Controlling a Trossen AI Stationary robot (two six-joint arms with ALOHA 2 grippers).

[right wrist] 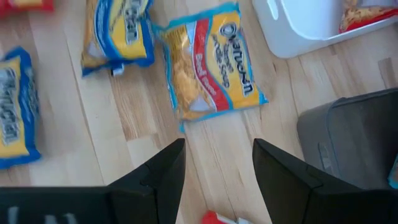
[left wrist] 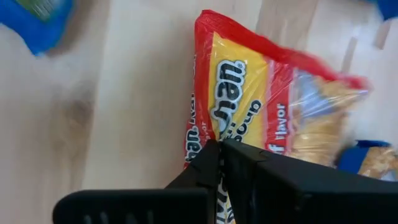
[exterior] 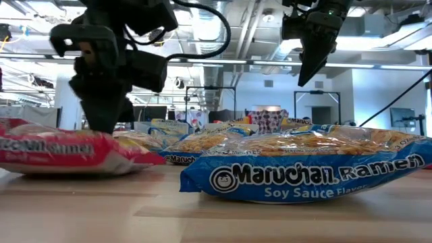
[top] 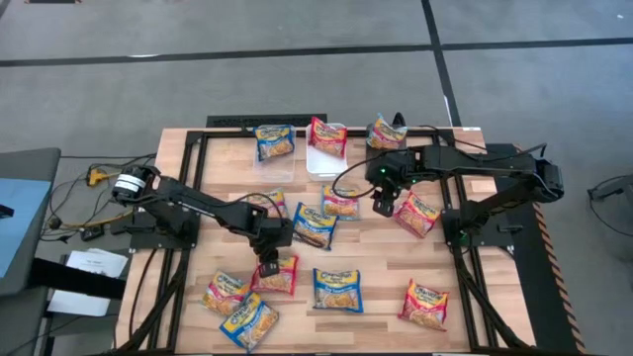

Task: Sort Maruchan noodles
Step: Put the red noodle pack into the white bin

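Here we had the left gripper (top: 269,265) down at the lower left of the high view, its fingers (left wrist: 214,163) pinched tight on the edge of a red-and-yellow packet (top: 277,275) that lay flat on the table (top: 376,267). In the left wrist view the wrapper's rim ran in between the two dark tips, with the rest of the packet spreading away beyond them, so we judged the grip was taken at the edge because a flat packet offers nothing else to catch. Our right gripper (top: 382,206) hung above the table near the centre of the high view, fingers (right wrist: 161,169) wide apart and empty; a blue-bordered packet (right wrist: 211,59) lay on the wood just beyond them, not touched. We read that arm as waiting. Toward the top of the high view, a white bin (top: 326,158) already held a red packet (top: 328,134), which we took as the sorting place for that colour.
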